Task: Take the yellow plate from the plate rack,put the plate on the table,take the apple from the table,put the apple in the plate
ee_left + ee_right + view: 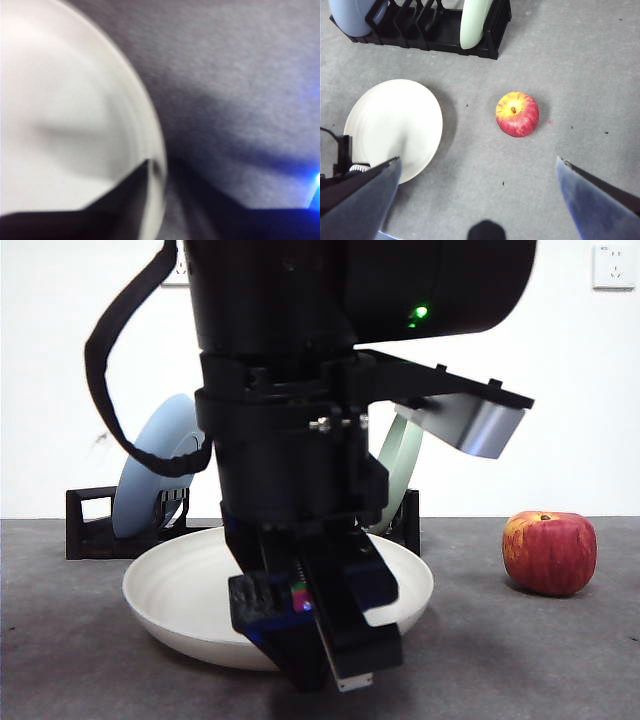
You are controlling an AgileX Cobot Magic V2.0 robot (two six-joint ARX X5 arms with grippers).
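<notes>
i'm low at the near edge of the plate [180, 590] with the left gripper [310, 640], one jaw inside the rim, one outside; through the blur i can't tell whether it pinches the rim or has let go. the plate sits tilted on the table [560, 660], far edge raised, in front of the rack [90, 525]. it looks stiff, matte and probably breakable, so the rim is the only handle. the apple [517, 114] sits well apart on bare table, stem up. i'd call it firm, smooth and ready to roll, so i'd grasp across its widest part. the right gripper [477, 200] hangs high, jaws spread wide, holding nothing.
</notes>
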